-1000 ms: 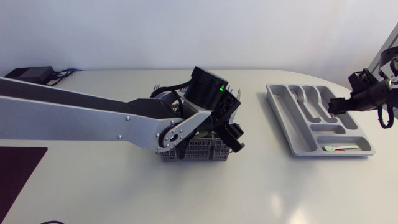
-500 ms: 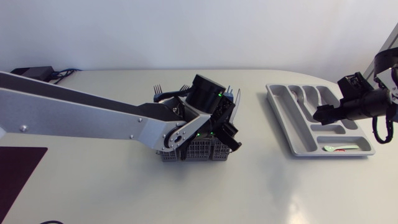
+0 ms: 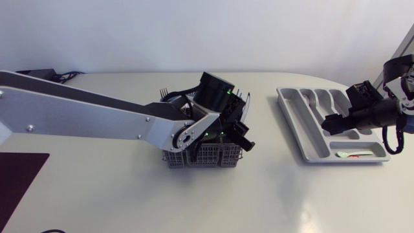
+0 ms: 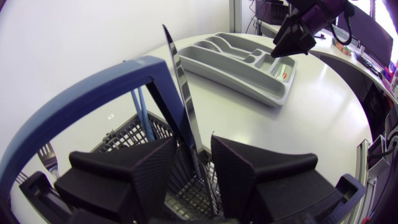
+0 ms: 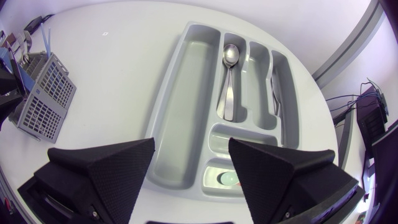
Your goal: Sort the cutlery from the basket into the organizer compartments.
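Observation:
The grey mesh basket (image 3: 207, 155) with a blue handle (image 4: 93, 87) stands mid-table. My left gripper (image 3: 237, 134) reaches down into it. A knife (image 4: 180, 81) stands upright between its fingers (image 4: 143, 168), which sit close to the blade with a slim gap still showing on one side. A fork (image 4: 50, 155) leans in the basket behind. The grey organizer (image 3: 304, 139) lies to the right and holds a spoon (image 5: 229, 81) in a long compartment. My right gripper (image 5: 189, 168) hovers open and empty above the organizer's near end.
A small green-and-white item (image 5: 227, 179) lies in the organizer's end compartment, and another piece of cutlery (image 5: 275, 93) in a long one. A black box with cables (image 3: 29, 76) sits at the back left. A dark mat (image 3: 19, 181) covers the front left corner.
My left fingers have drawn closer together around the knife blade. The right gripper has moved leftwards from the organizer's right side to above its compartments.

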Robot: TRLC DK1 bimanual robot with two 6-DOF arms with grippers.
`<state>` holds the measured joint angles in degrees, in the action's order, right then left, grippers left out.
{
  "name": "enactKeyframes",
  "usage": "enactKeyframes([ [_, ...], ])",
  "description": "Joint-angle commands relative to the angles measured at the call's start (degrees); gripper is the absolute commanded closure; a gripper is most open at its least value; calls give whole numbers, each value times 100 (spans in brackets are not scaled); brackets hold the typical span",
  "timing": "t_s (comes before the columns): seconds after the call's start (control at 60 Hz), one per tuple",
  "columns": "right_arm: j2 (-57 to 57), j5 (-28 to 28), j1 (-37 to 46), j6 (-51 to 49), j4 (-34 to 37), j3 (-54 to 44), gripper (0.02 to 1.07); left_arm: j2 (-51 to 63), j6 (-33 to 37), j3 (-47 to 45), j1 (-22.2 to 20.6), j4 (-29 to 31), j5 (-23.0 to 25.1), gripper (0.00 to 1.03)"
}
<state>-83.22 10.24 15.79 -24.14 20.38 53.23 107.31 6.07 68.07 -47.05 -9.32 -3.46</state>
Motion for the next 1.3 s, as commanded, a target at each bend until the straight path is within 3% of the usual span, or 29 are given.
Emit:
enactKeyframes([
  [0.0,104,-40,-41,103,-69,-155,21,203,-114,189,20,27,48,65],
  [0.317,157,-48,-50,59,-149,-270,21,396,-193,391,3,27,109,70],
  [0.467,219,-48,-59,50,-175,-322,21,475,-220,470,-15,27,153,81],
  [0.633,262,-128,-182,50,-219,-401,21,449,-273,461,11,18,223,100],
  [1.283,465,-303,-507,103,-307,-612,21,-272,-229,-383,117,-571,557,100],
])
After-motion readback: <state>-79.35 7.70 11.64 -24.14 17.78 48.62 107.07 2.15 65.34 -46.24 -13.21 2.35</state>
